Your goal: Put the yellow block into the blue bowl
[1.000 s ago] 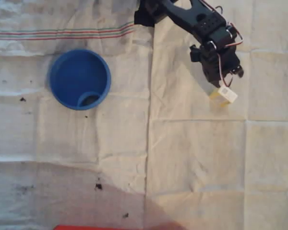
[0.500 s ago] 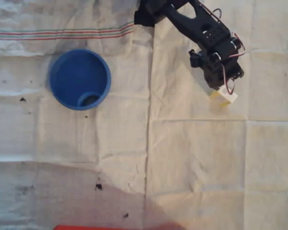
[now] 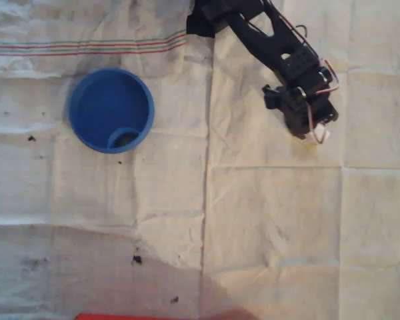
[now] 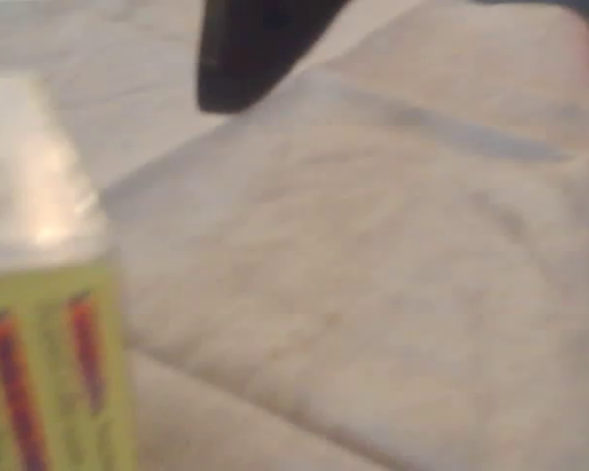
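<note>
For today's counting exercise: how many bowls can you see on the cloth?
1. The blue bowl sits on the cloth at upper left in the overhead view, far from the gripper. None seems hidden.

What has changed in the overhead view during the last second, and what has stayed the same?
The tool has come down over the yellow block, covering more of it: a second ago most of its top showed, and now a small corner peeks out. The tool has not closed on it. The block and the blue bowl have not moved.
</note>
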Available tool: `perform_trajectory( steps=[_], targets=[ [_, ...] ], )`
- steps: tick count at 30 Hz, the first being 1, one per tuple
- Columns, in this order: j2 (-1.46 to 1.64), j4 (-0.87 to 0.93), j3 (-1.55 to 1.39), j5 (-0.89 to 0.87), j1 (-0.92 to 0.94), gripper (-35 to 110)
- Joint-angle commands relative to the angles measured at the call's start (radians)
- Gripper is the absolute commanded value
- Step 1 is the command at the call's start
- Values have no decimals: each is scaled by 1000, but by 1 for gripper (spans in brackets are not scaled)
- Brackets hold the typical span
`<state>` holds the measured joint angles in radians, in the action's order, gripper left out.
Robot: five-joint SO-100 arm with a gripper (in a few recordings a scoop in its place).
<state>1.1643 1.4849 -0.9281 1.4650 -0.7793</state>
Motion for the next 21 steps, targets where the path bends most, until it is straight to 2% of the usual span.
perform_trajectory(
  steps=[1, 12, 21],
  targets=[
    [-6, -17, 61, 2, 11, 30],
    [-31, -18, 66, 5, 0, 28],
    [-32, -64, 60, -3, -2, -1]
  ],
)
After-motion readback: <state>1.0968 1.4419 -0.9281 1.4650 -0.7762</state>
